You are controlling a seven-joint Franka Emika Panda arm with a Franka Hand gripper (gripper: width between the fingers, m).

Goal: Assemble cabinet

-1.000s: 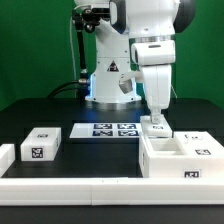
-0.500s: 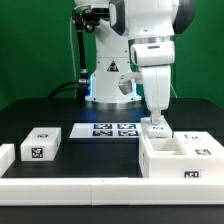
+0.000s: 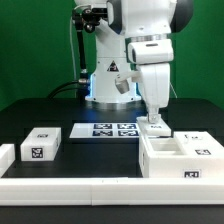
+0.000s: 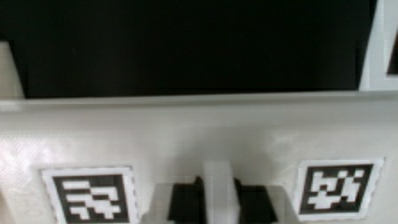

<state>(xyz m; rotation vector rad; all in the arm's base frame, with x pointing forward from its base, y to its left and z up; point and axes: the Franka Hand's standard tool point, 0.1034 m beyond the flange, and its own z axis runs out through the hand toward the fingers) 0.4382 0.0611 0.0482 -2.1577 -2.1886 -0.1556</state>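
Observation:
The cabinet (image 3: 172,170), a white open-topped box with small tags, stands at the exterior view's right. My gripper (image 3: 155,121) holds a separate white tagged piece at its far end. In the wrist view the two dark fingers (image 4: 183,203) stand close on either side of a thin white upright rib of this piece (image 4: 196,130), with one tag on each side. The gripper (image 4: 215,195) is shut on that rib. A smaller white tagged box module (image 3: 40,145) lies apart at the exterior view's left.
The marker board (image 3: 107,130) lies flat in the middle, in front of the robot base. A low white border rail (image 3: 70,186) runs along the front. Another white piece (image 3: 5,156) shows at the left edge.
The arm and gripper have shifted very slightly toward the exterior view's left. The held white piece has shifted with them; the cabinet and the other parts have not visibly moved.

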